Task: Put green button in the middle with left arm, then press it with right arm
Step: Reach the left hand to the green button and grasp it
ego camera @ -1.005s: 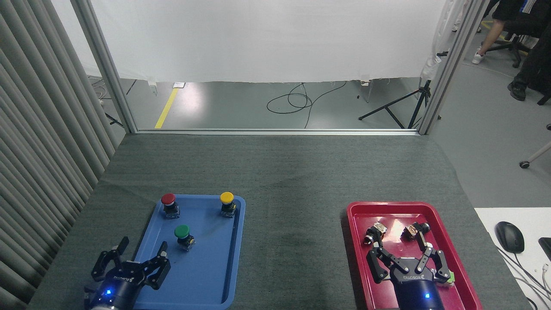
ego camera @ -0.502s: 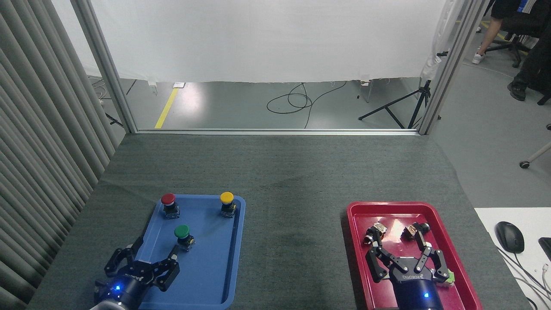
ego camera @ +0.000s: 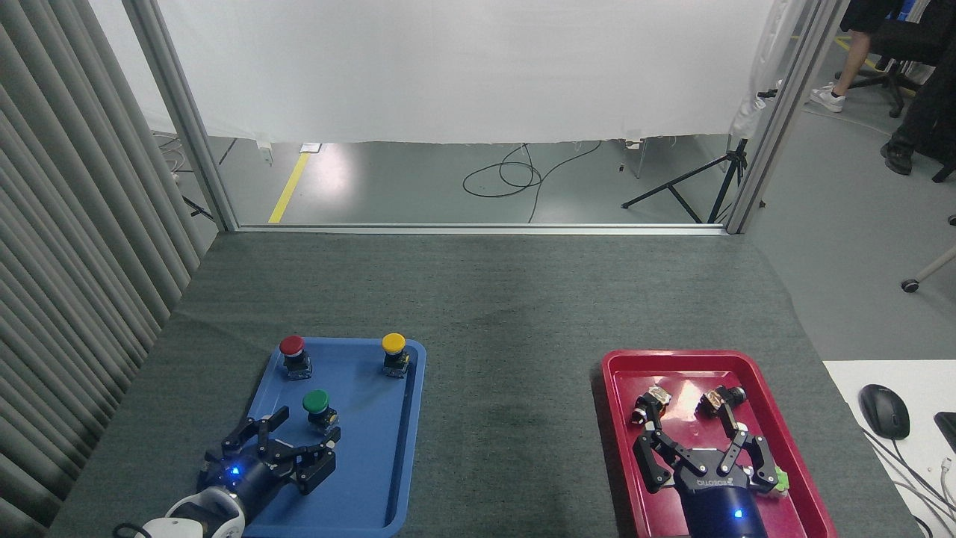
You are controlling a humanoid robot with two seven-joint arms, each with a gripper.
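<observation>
We see the green button (ego camera: 317, 403) standing upright in the blue tray (ego camera: 388, 478), at about 6 o'clock from the red button (ego camera: 293, 347) and 8 o'clock from the yellow button (ego camera: 393, 344), which stand along the tray's far edge. All three caps face up.

Our left gripper (ego camera: 299, 447) hangs over the near left part of the blue tray, at 7 o'clock from the green button and just beside it, not touching. Its fingers (ego camera: 263, 424) are spread apart with nothing between them, the upper one reaching past the button's left side and the lower ones lying below the button's base. A blue light glows on the gripper body.

Our right gripper (ego camera: 698, 444) sits over the red tray (ego camera: 620, 418), at 3 o'clock from the left one and well apart from it. Its fingers (ego camera: 648, 448) are spread wide and hold nothing. Two small metal-and-black parts (ego camera: 650, 400) lie in the red tray at 12 o'clock from it.

The middle (ego camera: 508, 403) of the dark grey-green table covering lies between the two trays.

At 3 o'clock from the red tray, a computer mouse (ego camera: 883, 410) rests on a white desk (ego camera: 844, 373).
</observation>
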